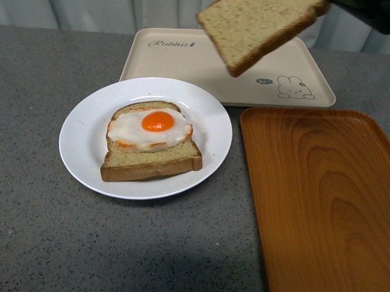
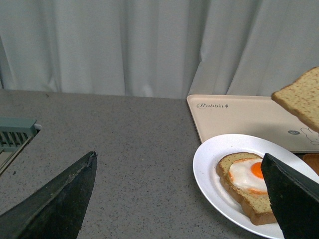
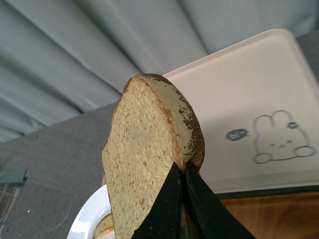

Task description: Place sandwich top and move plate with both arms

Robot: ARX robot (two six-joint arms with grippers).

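The sandwich top (image 1: 260, 25), a plain tan bread slice with a darker crust, hangs tilted in the air above the rabbit tray, to the upper right of the plate. My right gripper (image 3: 182, 169) is shut on its edge; its dark body (image 1: 373, 11) shows at the top right corner of the front view. The white plate (image 1: 86, 142) rests on the grey counter and carries a bread slice with a fried egg (image 1: 154, 128). My left gripper (image 2: 179, 164) is open, high over the counter just left of the plate (image 2: 209, 169), holding nothing. The sandwich top (image 2: 304, 97) also shows there.
A beige rabbit tray (image 1: 166, 62) lies behind the plate. An orange wooden tray (image 1: 321, 201) lies on the right, close to the plate's rim. Pale curtains (image 2: 124, 45) hang behind the counter. A grey-green rack (image 2: 15, 132) sits at the far left.
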